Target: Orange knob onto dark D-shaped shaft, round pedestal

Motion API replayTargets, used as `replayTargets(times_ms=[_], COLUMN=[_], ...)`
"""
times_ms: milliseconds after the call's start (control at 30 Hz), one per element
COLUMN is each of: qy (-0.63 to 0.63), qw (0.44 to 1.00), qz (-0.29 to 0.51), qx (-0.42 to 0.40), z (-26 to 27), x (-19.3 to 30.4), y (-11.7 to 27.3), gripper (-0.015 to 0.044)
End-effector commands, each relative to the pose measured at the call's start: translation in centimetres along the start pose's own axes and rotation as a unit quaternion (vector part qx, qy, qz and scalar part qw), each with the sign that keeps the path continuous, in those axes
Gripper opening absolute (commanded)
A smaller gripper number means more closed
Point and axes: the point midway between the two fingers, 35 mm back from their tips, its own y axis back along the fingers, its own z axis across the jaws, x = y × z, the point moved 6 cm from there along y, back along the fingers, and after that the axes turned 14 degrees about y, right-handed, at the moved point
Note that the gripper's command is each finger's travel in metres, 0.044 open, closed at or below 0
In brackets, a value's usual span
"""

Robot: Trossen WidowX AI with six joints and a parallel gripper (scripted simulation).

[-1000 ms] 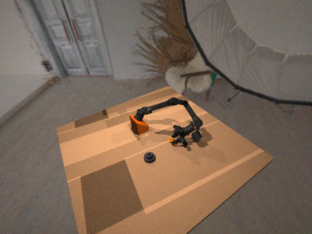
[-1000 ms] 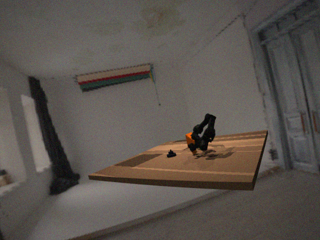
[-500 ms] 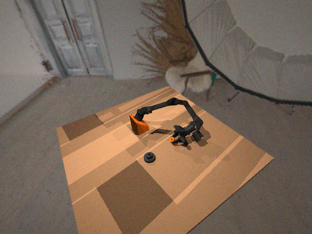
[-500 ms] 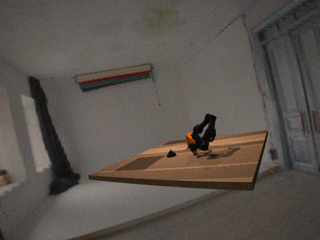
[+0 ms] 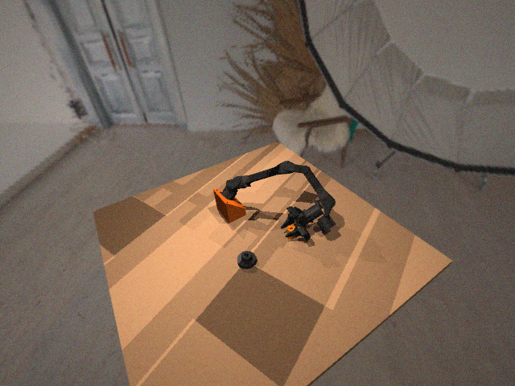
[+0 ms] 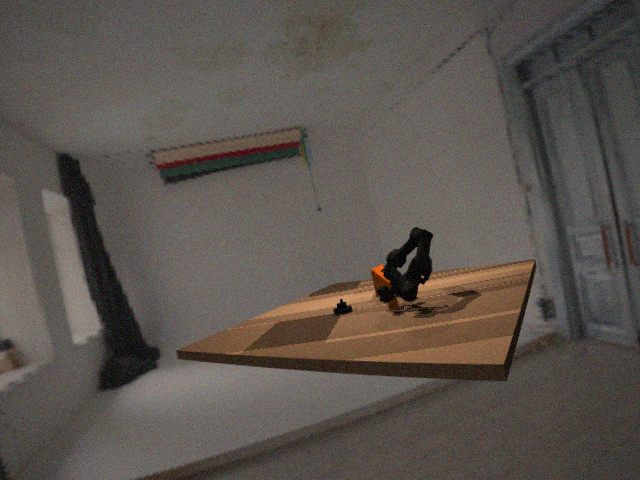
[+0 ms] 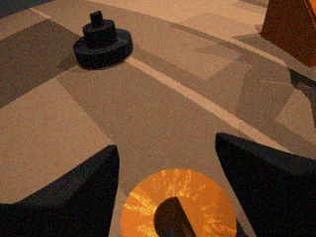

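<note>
The orange knob [image 5: 287, 228] [image 6: 393, 304] [image 7: 140, 212] is between the finger pads, with its round end and flat-sided hole facing the wrist camera. Gaps show on both sides of it. Its lower part is cut off in the wrist view, and whether it touches the table cannot be told. My gripper [image 5: 284, 232] [image 7: 168, 146] is part open around the knob and not clamped on it. The dark round pedestal [image 5: 247, 261] [image 6: 342, 310] [image 7: 101, 58] stands on the table apart from the gripper, its shaft [image 7: 96, 20] bare and upright. The shaft's flat side cannot be made out.
The orange wedge-shaped block [image 5: 233, 212] [image 6: 381, 280] [image 7: 288, 32] is at the arm's base, at the upper right of the wrist view. The wooden table [image 5: 166, 257] [image 6: 439, 343] carries patterned light and dark patches and the arm's shadow.
</note>
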Motion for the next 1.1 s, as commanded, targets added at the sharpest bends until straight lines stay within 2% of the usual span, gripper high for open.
replayTargets(times_ms=[0,367,600,900,1067], qy=[0.000,0.000,0.000,0.000,0.000], qw=[1.000,1.000,1.000,1.000,0.999], qz=[0.000,0.000,0.000,0.000,0.009], qx=[0.001,0.001,0.001,-0.001,-0.045], z=[0.0,0.0,0.0,-0.1,-2.2], x=[0.0,0.0,0.0,-0.3,-6.1], y=[0.0,0.0,0.0,0.1,3.3], gripper=[0.0260,0.0260,0.0440,0.0440,0.0440])
